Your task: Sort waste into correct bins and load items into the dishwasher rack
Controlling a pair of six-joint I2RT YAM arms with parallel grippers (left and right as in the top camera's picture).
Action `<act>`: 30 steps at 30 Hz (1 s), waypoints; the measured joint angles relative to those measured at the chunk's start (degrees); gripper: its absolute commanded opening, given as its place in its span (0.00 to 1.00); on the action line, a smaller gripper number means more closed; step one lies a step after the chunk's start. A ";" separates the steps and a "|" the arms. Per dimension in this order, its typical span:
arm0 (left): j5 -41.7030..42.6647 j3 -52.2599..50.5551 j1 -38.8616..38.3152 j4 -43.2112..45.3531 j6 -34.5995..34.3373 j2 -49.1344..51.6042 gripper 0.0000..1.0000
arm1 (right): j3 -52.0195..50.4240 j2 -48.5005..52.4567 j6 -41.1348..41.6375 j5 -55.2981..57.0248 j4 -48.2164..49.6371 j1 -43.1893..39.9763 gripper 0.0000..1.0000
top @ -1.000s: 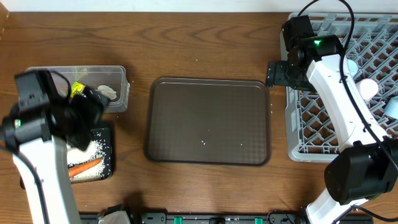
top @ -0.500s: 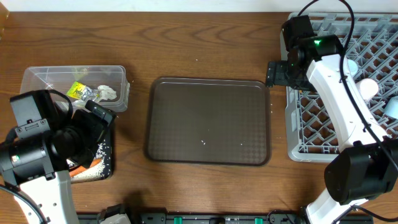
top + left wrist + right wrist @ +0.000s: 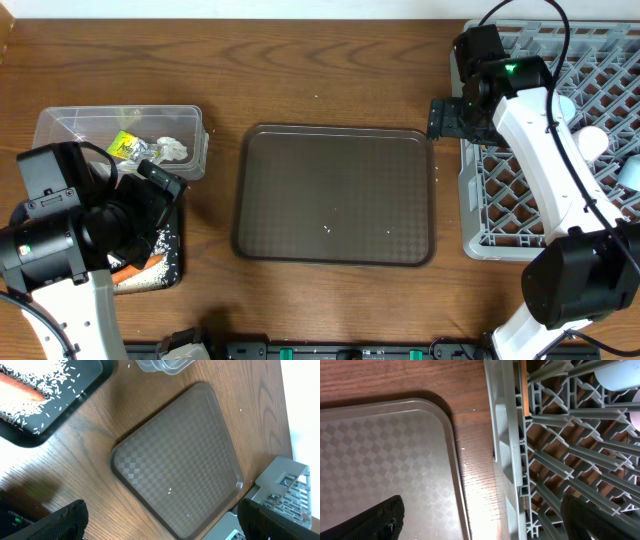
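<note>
Since both tools hang released with nothing between their fingers, I judge the sorting and loading nearly done. My left tool [image 3: 165,525] hovers over the counter [image 3: 330,60]. Ahead of it lies the brown serving tray [image 3: 175,465], bare, and beyond to its left the black tray [image 3: 75,405] holds the rice [image 3: 55,375] and carrot [image 3: 20,387]. The clear tub [image 3: 195,120] beside that holds the wrapper [image 3: 123,146] and tissue [image 3: 172,148]. My right tool [image 3: 485,520] sits above the gap between serving tray and dishwasher rack [image 3: 510,435]. To its right, the white cup [image 3: 592,140] and light-blue cup [image 3: 630,172] rest among the pegs. I cannot find the plate, so my next move calls for locating it before pulling both arms clear.
</note>
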 measured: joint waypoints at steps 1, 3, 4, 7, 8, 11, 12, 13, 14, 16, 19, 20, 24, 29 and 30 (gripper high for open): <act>0.00 0.00 0.00 0.00 0.00 0.00 0.98 | 0.00 0.00 0.00 0.00 0.00 0.00 0.99; 0.00 -0.02 0.00 0.00 0.00 0.00 0.98 | 0.00 0.00 0.00 0.00 0.00 0.00 0.99; 0.00 0.00 0.00 -0.02 0.00 0.00 0.98 | 0.00 0.00 0.00 0.00 0.00 0.00 0.99; 0.00 -0.02 0.00 -0.02 0.00 0.00 0.98 | 0.00 0.00 0.00 0.00 0.00 0.00 0.99; 0.02 0.00 0.00 -0.02 0.00 0.00 0.98 | 0.00 0.00 0.00 0.00 0.00 0.00 0.99; 0.02 0.00 0.00 0.00 0.00 -0.20 0.98 | 0.00 0.00 0.00 0.00 0.00 0.00 0.99; 0.02 0.00 0.00 0.00 0.00 -0.35 0.98 | 0.00 0.00 0.00 0.00 0.00 0.00 0.99; 0.00 -0.02 0.00 0.00 0.00 -0.50 0.98 | 0.00 0.00 0.00 0.00 0.00 0.00 0.99; 0.02 -0.02 0.00 -0.02 0.00 -0.70 0.98 | 0.00 0.00 0.00 0.00 0.00 0.00 0.99; 0.00 0.00 0.00 0.00 0.00 -1.22 0.98 | 0.00 0.00 0.00 0.00 0.00 0.00 0.99; 0.00 0.00 0.00 0.00 0.00 -2.03 0.98 | 0.00 0.00 0.00 0.00 0.00 0.00 0.99; 0.00 -0.02 -0.09 -0.02 0.00 -2.34 0.98 | 0.00 0.00 0.00 0.00 0.00 0.00 0.99; 0.02 0.00 -1.68 -0.02 0.00 -4.09 0.98 | 0.00 0.00 0.00 0.00 0.00 0.00 0.99; 0.04 0.00 -6.10 -0.02 0.00 -6.93 0.98 | 0.00 0.00 0.00 0.00 0.00 0.00 0.99; 0.09 0.00 -7.41 -0.02 0.00 -7.65 0.98 | 0.00 0.00 0.00 0.00 0.00 0.00 0.99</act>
